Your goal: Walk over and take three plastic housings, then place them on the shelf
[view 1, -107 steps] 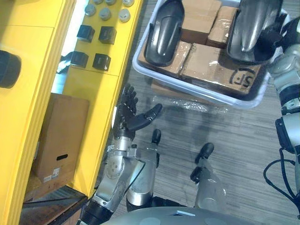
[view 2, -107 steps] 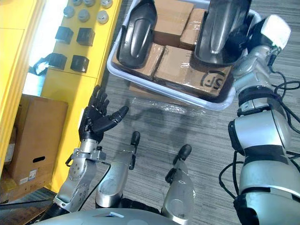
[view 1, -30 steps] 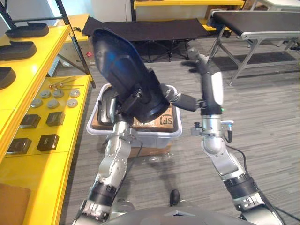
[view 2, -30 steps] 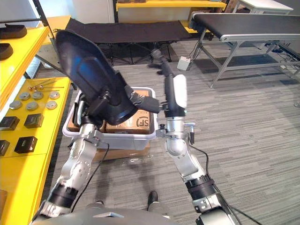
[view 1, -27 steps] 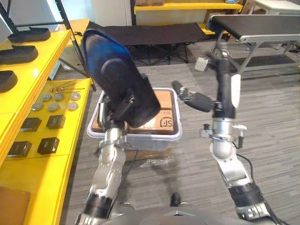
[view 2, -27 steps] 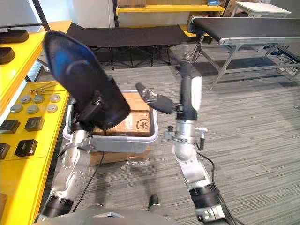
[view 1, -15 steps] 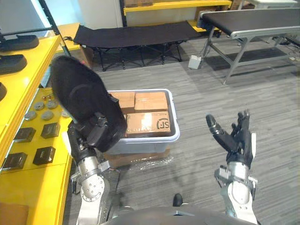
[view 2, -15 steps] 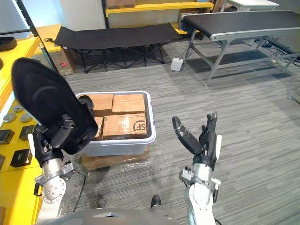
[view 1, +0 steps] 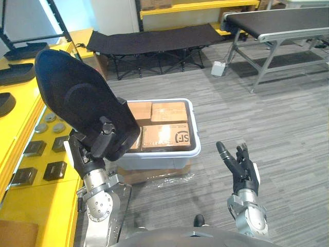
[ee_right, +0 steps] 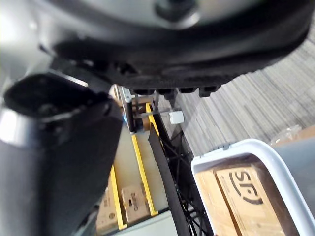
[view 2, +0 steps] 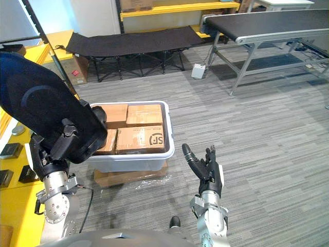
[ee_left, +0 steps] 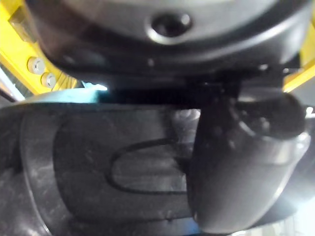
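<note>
Floor: grey striped carpet [view 1: 293,128] across the whole room. Long yellow shelf unit [view 1: 31,200] runs down the 9 o'clock side. Black fabric folding cot [view 1: 154,38] at 12 o'clock; black-topped conveyor table on grey metal legs [view 1: 277,18] at 1–2 o'clock.

Centre: white plastic tub [view 1: 197,149] sitting on a flat cardboard slab, packed with brown taped cardboard boxes [view 1: 167,135].

Large black oval plastic housing [view 1: 77,110] at 9–10 o'clock, raised above the shelf edge and overlapping the tub's near-left corner in the head views. It is in the left hand [view 2: 51,154]: fingers curled onto its lower rim, the hand below the housing at 8 o'clock.

Three more dark housings [view 1: 18,74] lie on the shelf's upper levels at 10 o'clock, well apart from either hand. Lower on the shelf: small black square blocks [view 1: 54,170] and round grey discs [view 1: 51,117].

Left wrist view adds the grip up close: thumb [ee_left: 236,162] pressed onto the housing's dark moulded surface.

Right hand [view 1: 242,172] at 5 o'clock, over bare carpet, palm facing left, fingers straight and spread, holding nothing. Right wrist view adds the tub's white rim and a yellow rack [ee_right: 140,167] past it.
</note>
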Motion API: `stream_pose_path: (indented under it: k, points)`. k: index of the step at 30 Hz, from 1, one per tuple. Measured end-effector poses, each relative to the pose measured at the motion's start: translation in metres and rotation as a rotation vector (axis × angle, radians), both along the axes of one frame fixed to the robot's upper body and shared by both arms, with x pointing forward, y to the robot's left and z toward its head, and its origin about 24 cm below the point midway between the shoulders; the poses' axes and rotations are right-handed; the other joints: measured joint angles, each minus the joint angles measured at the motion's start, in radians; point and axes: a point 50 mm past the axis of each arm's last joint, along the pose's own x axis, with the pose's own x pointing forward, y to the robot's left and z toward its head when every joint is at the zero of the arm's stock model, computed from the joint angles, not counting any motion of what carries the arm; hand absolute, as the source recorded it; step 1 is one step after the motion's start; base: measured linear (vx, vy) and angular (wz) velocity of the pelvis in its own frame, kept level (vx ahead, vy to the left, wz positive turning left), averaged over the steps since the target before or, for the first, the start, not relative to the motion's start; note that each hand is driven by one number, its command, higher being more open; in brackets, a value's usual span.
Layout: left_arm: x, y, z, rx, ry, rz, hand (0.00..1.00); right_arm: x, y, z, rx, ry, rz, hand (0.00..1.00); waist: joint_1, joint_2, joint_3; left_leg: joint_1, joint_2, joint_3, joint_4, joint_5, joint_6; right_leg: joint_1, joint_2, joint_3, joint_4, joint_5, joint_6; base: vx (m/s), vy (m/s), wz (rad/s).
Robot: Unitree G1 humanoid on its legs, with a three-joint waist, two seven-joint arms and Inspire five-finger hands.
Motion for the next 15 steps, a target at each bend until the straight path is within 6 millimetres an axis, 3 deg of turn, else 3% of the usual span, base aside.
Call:
stream_pose_path:
  k: [6, 15]
  points:
    - [-0.006, 0.018, 0.017, 0.026, -0.068, 0.114, 0.00, 0.017, 0.021, -0.001, 0.020, -0.020, 0.127, 1.00, 0.043, -0.001, 0.000, -0.039, -0.010, -0.088, -0.001, 0.016, 0.004, 0.016, -0.009, -0.085, 0.000, -0.009, -0.004, 0.00, 0.009, 0.42]
    - [-0.037, 0.043, 0.018, 0.096, -0.020, 0.188, 0.00, 0.062, 0.071, 0.012, -0.098, -0.102, 0.447, 1.00, 0.183, -0.010, 0.002, -0.084, -0.059, -0.274, -0.037, 0.066, 0.016, 0.076, -0.041, -0.277, 0.000, -0.038, 0.018, -0.02, 0.009, 0.65]
